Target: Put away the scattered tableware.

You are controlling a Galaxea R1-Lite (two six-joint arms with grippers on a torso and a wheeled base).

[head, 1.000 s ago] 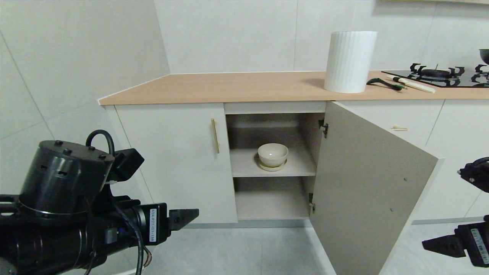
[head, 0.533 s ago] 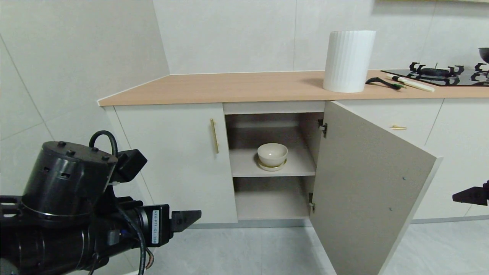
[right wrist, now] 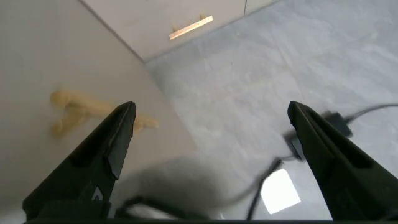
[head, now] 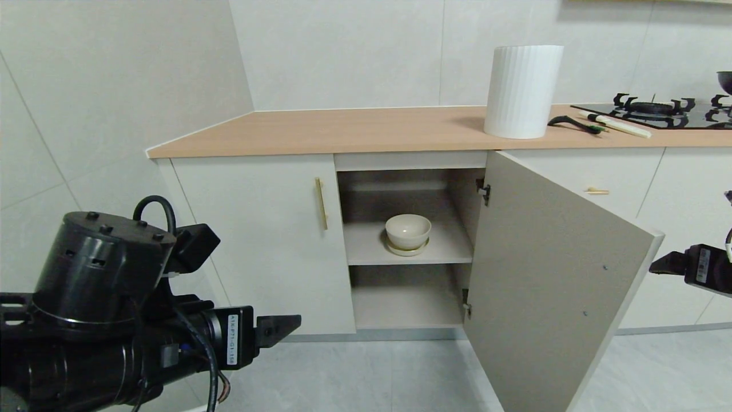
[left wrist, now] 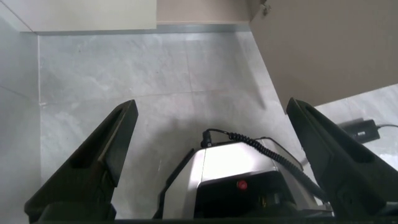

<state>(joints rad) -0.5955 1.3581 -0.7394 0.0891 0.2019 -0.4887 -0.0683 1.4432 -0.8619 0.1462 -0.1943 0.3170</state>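
Cream bowl (head: pixel 408 230) on shelf (head: pixel 446 252), well apart from spread left hand (left wrist: pixel 211 106), spread right hand (right wrist: pixel 211 109)

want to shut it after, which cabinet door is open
The right-hand door, swung outward beside the bowl on its shelf; the left-hand door with the vertical gold handle is shut.

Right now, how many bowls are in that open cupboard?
1. The bowl sits on a small plate on the upper shelf. Others could be hidden behind the closed door.
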